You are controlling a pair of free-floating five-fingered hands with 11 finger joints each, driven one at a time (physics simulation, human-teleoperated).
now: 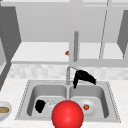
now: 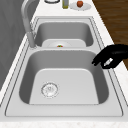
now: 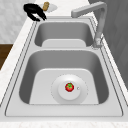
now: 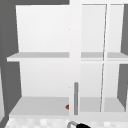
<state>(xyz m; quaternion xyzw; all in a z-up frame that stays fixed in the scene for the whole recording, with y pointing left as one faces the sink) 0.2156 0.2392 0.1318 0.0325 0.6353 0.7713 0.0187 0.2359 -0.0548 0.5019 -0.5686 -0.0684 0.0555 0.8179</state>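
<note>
Front view hides your sink's (image 1: 110,100) front rim behind a red ball (image 1: 67,114). Your right hand (image 1: 83,77), fingers curled, empty, hovers beside the faucet (image 1: 68,75); left hand (image 1: 40,105) curled over the left basin.

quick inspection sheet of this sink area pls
surface: steel double sink set in a pale speckled counter; round drain in the left basin
things: white round plate in the right basin, with a small red fruit with a green top on it; curved steel faucet behind the divider
clutter: big red ball in front of the sink's front rim; pale bowl holding something brown on the left counter
hands: left hand over the left basin's front rim; right hand up in the air by the faucet
cables: nothing seen
surroundings: open white wall cabinet, small orange thing on its lower shelf
</note>
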